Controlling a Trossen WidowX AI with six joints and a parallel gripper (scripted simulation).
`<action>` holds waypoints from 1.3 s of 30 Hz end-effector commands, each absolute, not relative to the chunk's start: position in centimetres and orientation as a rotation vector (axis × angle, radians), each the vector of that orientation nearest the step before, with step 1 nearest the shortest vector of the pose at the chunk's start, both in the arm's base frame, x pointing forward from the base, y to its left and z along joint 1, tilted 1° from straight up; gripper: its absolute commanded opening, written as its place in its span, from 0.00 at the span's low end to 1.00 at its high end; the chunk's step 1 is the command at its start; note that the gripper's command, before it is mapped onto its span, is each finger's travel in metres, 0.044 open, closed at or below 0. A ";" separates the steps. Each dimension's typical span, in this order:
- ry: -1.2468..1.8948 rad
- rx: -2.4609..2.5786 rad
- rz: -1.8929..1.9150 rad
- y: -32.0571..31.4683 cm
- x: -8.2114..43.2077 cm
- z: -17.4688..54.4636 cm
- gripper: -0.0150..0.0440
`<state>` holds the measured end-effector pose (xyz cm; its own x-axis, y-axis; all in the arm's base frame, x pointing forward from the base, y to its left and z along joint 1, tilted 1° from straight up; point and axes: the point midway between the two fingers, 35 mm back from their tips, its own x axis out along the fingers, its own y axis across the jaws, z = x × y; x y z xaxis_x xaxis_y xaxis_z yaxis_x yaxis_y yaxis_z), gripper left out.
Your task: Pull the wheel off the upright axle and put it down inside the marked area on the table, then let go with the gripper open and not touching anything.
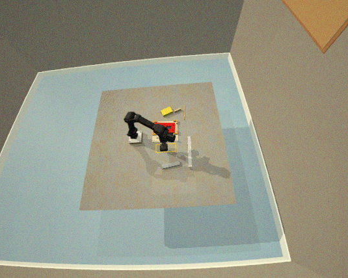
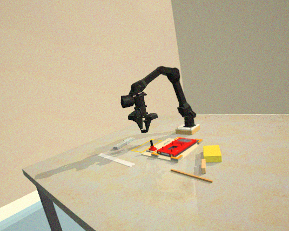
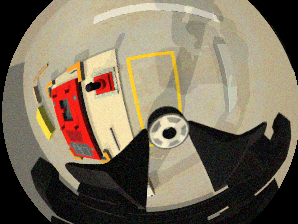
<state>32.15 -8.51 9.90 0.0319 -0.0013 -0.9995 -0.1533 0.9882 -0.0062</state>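
Note:
My gripper (image 1: 164, 147) (image 2: 144, 130) (image 3: 167, 128) is shut on the wheel, which hangs well above the table. The wheel (image 2: 144, 131) (image 3: 160, 134) is black-rimmed with a pale spoked face and a dark hub. The upright axle, a black peg (image 2: 151, 143) (image 3: 93, 86) on a red base (image 2: 152, 148) (image 3: 105, 83), stands bare. The marked area, a yellow outline (image 1: 176, 147) (image 2: 141, 145) (image 3: 177, 80), lies beside the board. In the top view the gripper appears over it; in the wrist view the wheel covers part of its near end.
A cream board (image 3: 105, 115) bears a red block (image 2: 176, 147) (image 3: 80, 125) with orange corners. A grey bar (image 1: 171, 165) (image 2: 123, 143) and a white strip (image 1: 189, 151) (image 2: 117, 160) lie nearby. A yellow block (image 1: 166, 111) (image 2: 212, 153), a small wooden block (image 2: 203, 165) and a thin stick (image 2: 191, 175) lie on the board's other side.

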 end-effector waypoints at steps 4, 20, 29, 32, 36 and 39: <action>1.538 -0.127 0.120 -8.6 32.4 7.3 0.25; 1.544 -0.122 0.120 -8.5 32.2 1.6 0.34; 1.544 -0.122 0.120 -8.5 32.2 1.8 0.74; 1.542 -0.123 0.120 -8.5 32.3 3.8 0.76; 1.538 -0.126 0.120 -8.5 32.1 7.4 0.76; 1.538 -0.127 0.120 -8.5 32.0 7.5 0.76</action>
